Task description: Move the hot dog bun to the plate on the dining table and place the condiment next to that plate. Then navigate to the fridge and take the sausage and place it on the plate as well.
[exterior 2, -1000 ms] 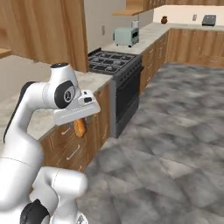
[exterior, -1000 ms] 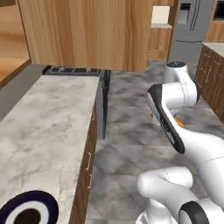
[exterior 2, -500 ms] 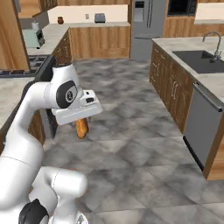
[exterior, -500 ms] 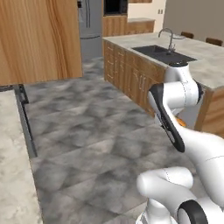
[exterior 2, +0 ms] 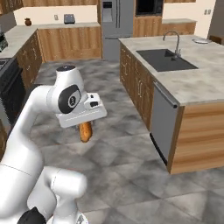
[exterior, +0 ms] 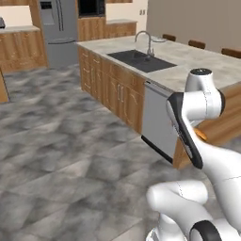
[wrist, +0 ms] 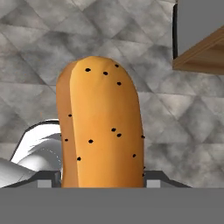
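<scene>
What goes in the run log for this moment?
phase: carrying | end effector: shut on bun | bun: hanging over floor | island: ahead right

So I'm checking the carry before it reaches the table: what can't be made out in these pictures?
- Claw fingertips: hand view, hidden behind the hot dog bun; right base view, hidden under the hand.
- Bun's lower end: hand view, hidden behind the gripper body.
- Plate on the dining table: right base view, too small for detail.

One hot dog bun (wrist: 98,127); one dining table (exterior 2: 192,83) carrying one sink (exterior 2: 165,60) and one faucet (exterior 2: 175,41). One fridge (exterior 2: 116,26); three chair backs (exterior: 196,44).
</scene>
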Controlling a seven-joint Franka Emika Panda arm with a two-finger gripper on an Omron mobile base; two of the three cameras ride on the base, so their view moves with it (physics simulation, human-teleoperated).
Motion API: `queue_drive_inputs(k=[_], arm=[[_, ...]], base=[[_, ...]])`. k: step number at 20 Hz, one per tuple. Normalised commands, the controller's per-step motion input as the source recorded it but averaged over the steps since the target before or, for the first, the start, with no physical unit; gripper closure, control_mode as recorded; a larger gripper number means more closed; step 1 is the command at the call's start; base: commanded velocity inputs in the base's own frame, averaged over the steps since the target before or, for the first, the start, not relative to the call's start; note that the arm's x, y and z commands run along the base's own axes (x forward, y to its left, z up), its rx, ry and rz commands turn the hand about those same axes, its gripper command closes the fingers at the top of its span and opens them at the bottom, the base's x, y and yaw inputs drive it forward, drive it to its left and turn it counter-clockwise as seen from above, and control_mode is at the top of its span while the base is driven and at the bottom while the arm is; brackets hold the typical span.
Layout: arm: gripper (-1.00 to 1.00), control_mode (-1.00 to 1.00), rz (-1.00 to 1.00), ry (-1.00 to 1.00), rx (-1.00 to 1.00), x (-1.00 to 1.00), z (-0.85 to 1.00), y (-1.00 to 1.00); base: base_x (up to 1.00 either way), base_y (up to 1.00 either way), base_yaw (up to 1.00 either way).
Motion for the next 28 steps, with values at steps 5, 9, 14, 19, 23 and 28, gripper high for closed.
queue_drive_inputs(k=[5, 9, 14, 19, 23, 28], arm=[[1.0, 1.0, 0.0, 0.0, 0.0, 0.0, 0.0, 0.0], [1.0, 1.0, 0.0, 0.0, 0.0, 0.0, 0.0, 0.0], [1.0, 1.0, 0.0, 0.0, 0.0, 0.0, 0.0, 0.0], [1.0, 1.0, 0.0, 0.0, 0.0, 0.0, 0.0, 0.0], [1.0, 1.0, 0.0, 0.0, 0.0, 0.0, 0.0, 0.0], [1.0, 1.0, 0.0, 0.0, 0.0, 0.0, 0.0, 0.0]], base=[[0.96, -0.54, 0.01], [0.34, -1.0, 0.12], [0.24, -1.0, 0.12], [0.19, -1.0, 0.11], [0.18, -1.0, 0.1], [0.17, -1.0, 0.09]])
